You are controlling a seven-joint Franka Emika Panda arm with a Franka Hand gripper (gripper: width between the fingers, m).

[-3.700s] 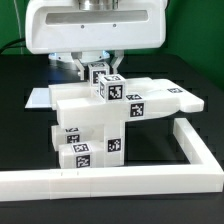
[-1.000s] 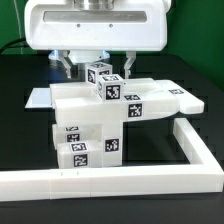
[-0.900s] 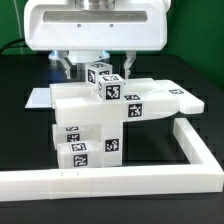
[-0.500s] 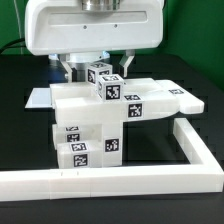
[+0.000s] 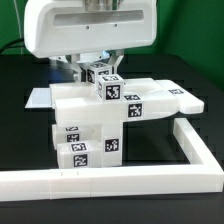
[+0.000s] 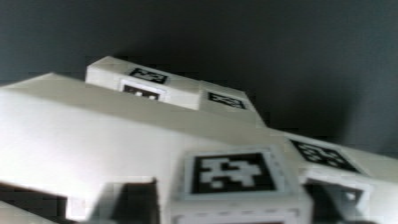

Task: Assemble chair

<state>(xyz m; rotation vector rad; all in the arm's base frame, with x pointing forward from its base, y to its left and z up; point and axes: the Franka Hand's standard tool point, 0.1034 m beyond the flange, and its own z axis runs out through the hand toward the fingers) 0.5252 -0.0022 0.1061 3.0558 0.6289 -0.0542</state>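
Chair [image 5: 100, 125] parts stand stacked on the surface [image 5: 20, 130] directly below your claw [image 5: 100, 71]. They look stiff, light and slick; grip flat opposite faces. Your claw is partly open around the small tagged cube [image 5: 101, 74], fingers [image 6: 329, 190] hugging its sides.

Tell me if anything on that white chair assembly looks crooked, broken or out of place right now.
Nothing stands out. The chair sits as one squarely stacked white structure inside the border rail, with no loose or tipped parts in view. The gripper is down around the small tagged cube on top, which looks upright.
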